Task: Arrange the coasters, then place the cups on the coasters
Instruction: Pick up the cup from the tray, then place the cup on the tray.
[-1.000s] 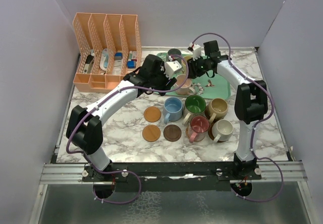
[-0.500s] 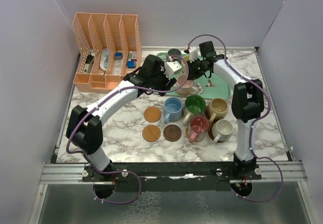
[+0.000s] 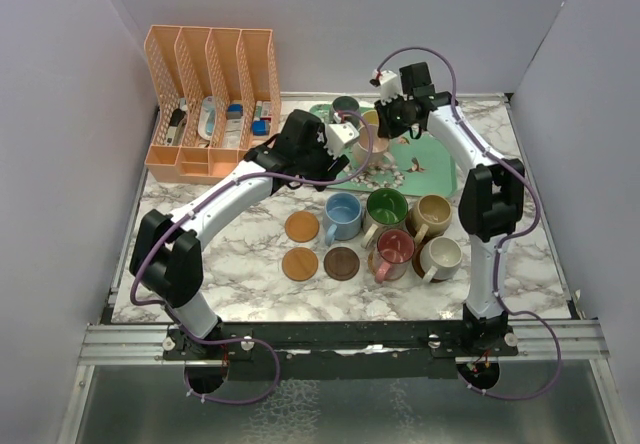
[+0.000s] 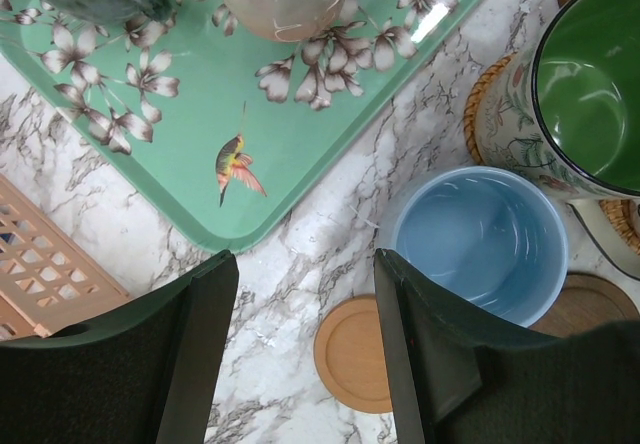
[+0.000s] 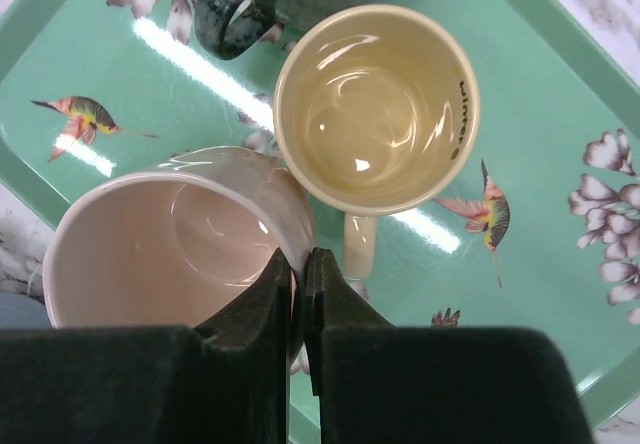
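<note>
**Thin rim pinch, risk of a swing**

Your left gripper (image 4: 305, 260) hangs open over the marble tabletop (image 4: 320, 214). Your right gripper (image 5: 298, 264) is pinched shut on the rim of the glossy pink ceramic mug (image 5: 160, 254), just above the teal floral tray (image 5: 560, 94). Lifting may swing it into the yellow ceramic mug (image 5: 375, 114) just beside it.
</note>
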Motion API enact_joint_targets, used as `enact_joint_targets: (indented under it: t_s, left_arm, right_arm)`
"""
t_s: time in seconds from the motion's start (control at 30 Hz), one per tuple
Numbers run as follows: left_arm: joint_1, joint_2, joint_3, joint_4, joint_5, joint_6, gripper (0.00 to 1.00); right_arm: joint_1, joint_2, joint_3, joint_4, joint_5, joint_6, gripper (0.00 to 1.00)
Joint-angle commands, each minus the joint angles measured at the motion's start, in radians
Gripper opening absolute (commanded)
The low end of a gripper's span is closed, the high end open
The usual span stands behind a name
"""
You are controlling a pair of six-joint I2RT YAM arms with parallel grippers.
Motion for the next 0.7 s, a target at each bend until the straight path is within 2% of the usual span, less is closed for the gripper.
enact_joint_targets:
  t_s: [0.0, 0.17, 0.4, 0.67]
  left_arm:
    - [0.003, -0.044, -0.009, 0.031, -0.059, -0.002, 0.6]
    - [0.023, -0.044, -0.007, 0.046, -0.086, -0.033, 0.6]
    - [0.07, -0.022, 0.082, 0.038, -0.026, -0.106, 0.61]
    - [0.081, -0.004, 0.084, 0.091, -0.05, -0.169, 0.61]
  right_arm:
    - [-0.004, -0.072, 0.066, -0.004, 0.0, -0.001, 0.01]
    - [-0.004, -0.117, 0.066, -0.005, -0.014, 0.009, 0.01]
    - [-0.003, -0.211, -0.057, 0.107, -0.073, 0.131, 0.01]
    - [-0.003, -0.191, -0.121, 0.17, -0.001, 0.212, 0.01]
